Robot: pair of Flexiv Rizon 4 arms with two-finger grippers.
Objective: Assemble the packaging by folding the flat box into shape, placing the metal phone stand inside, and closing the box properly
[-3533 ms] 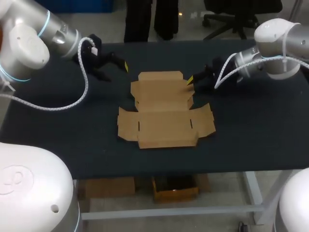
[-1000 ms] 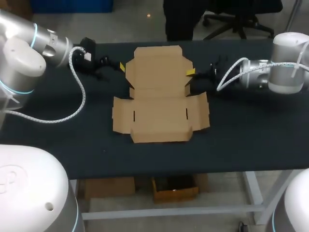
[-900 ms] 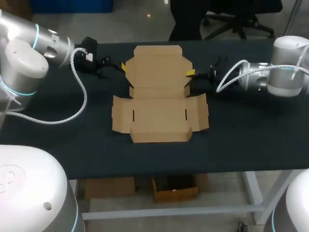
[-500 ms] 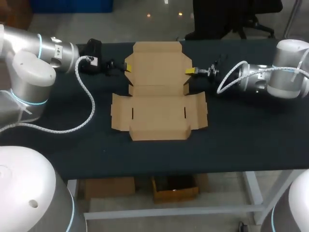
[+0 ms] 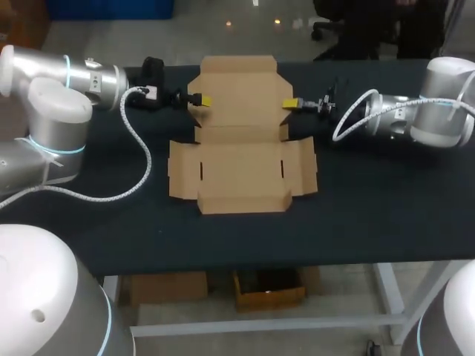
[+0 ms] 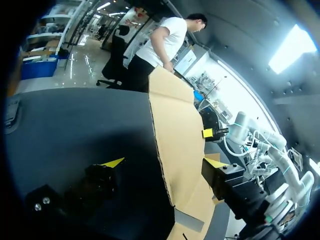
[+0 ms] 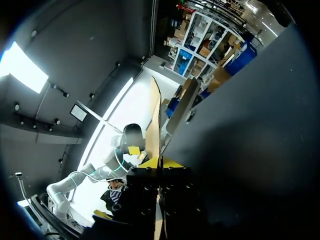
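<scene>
Brown cardboard, the box (image 5: 241, 141) lies unfolded on the black table (image 5: 371, 200). Its front panels and side flaps are flat, and its rear panel stands tilted up off the cloth between the two grippers. The board's face is plain brown, with short slots cut near the side flaps. The right gripper (image 5: 291, 104) has the rear panel's right edge. In the right wrist view the board runs edge-on straight through the right gripper (image 7: 160, 162), and both yellow tips press it from either side, clamped on it. The left gripper (image 5: 199, 100) is at the panel's left edge. In the left wrist view the panel rises between the spread fingers of the left gripper (image 6: 164, 162): one finger lies against the board's face while the other stands apart from its edge, so the grip is released. Ahead of those fingers, across the panel, the right gripper's yellow tip shows on the far edge. The left arm (image 5: 67, 81) comes in low along the table's rear edge, a white cable (image 5: 137, 148) looping from it across the cloth, and the right arm (image 5: 415, 119) reaches in level from the other side. Compared with 3.5 s ago, the rear panel has risen from nearly flat, both grippers have moved onto its edges, and the whole box has slid a little away from the table's front edge.
</scene>
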